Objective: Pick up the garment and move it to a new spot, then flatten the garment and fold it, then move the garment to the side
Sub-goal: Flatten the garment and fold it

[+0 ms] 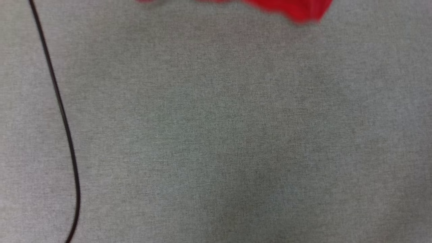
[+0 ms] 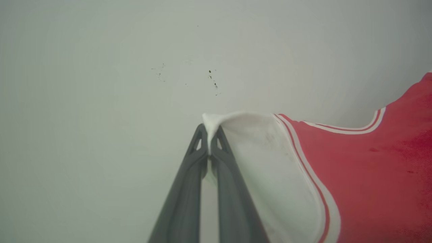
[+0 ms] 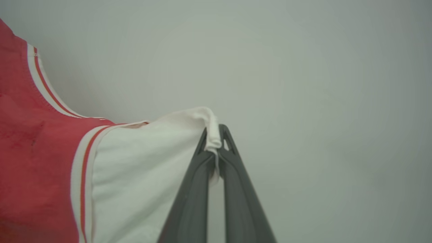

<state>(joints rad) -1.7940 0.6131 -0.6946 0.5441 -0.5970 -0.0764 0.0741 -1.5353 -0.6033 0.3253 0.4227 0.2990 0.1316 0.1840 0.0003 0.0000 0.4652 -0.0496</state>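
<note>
The garment (image 2: 364,168) is a red jersey with white sleeves and red-and-white striped trim. In the left wrist view my left gripper (image 2: 209,135) is shut on the tip of one white sleeve, and the red body hangs away to the right. In the right wrist view my right gripper (image 3: 213,136) is shut on the rolled edge of the other white sleeve, with the garment (image 3: 37,162) spreading to the left. A blurred red edge of the garment (image 1: 293,8) shows at the top of the head view, above the grey cloth surface (image 1: 216,135).
A thin black cable (image 1: 62,111) curves down the left side of the grey surface in the head view. Behind both grippers stands a plain pale wall (image 2: 135,67) with a few small dark specks (image 2: 212,79).
</note>
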